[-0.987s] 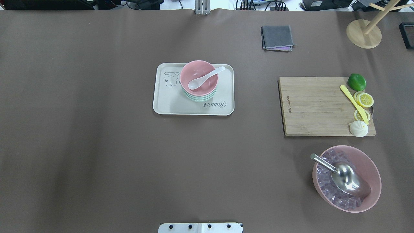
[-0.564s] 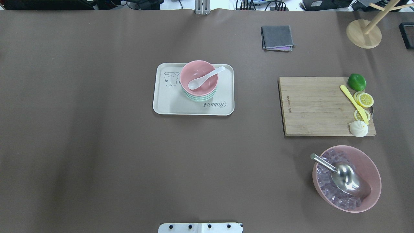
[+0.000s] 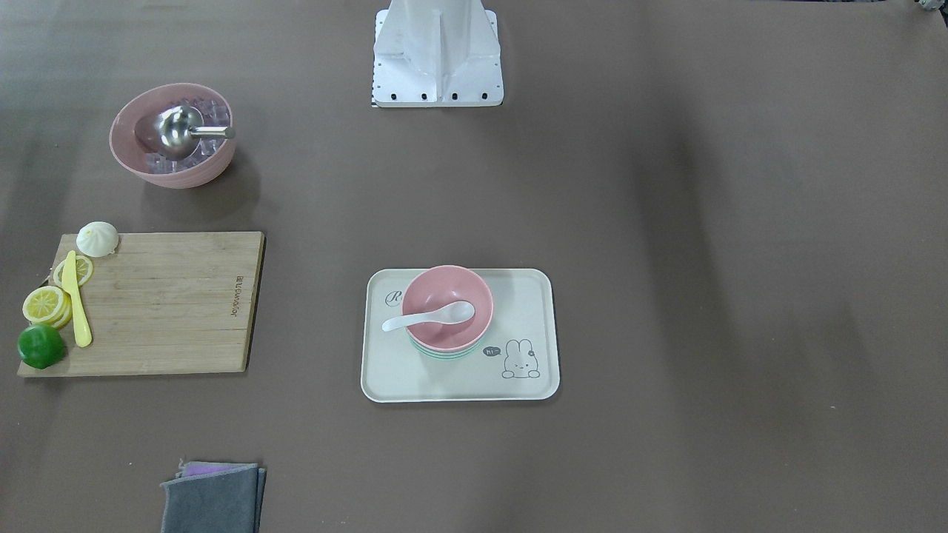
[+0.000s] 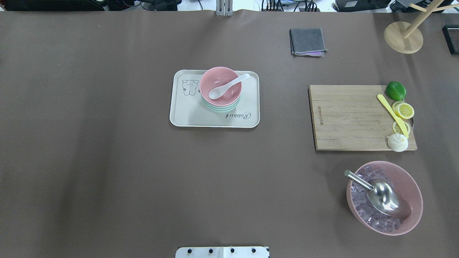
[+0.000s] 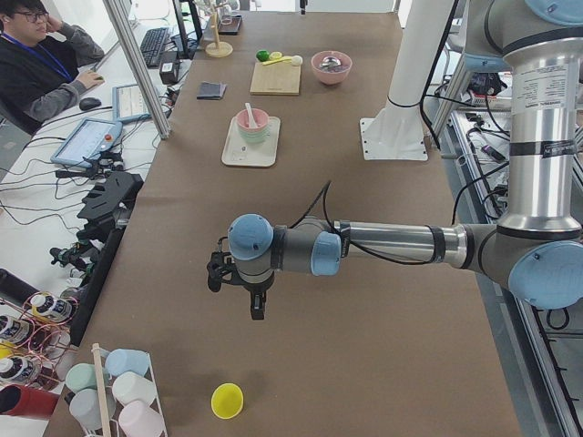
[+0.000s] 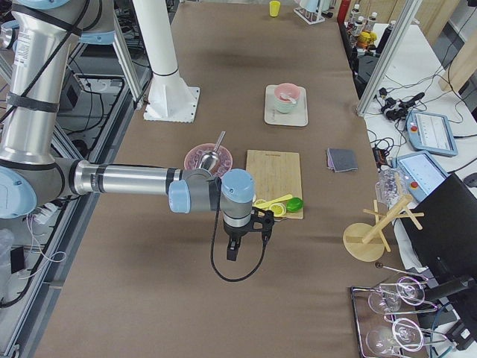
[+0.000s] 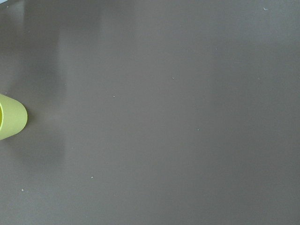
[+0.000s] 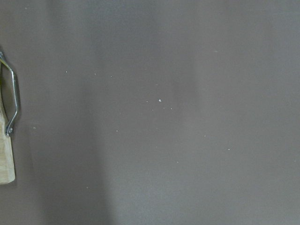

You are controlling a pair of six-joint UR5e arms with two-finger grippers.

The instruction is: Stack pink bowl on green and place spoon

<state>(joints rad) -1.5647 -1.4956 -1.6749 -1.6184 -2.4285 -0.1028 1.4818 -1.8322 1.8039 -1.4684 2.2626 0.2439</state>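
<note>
The pink bowl sits stacked on the green bowl on the cream rabbit tray at mid table. The white spoon lies in the pink bowl, handle over the rim. The front view shows the same stack: pink bowl, green bowl, spoon. My left gripper hangs over bare table far from the tray, seen only in the left side view. My right gripper hangs to the right of the cutting board, seen only in the right side view. I cannot tell whether either is open or shut.
A wooden cutting board with a lime, lemon slices, a yellow knife and a bun lies at the right. A large pink bowl holds ice and a metal scoop. A grey cloth and a wooden stand are at the back. A yellow cup lies near my left gripper.
</note>
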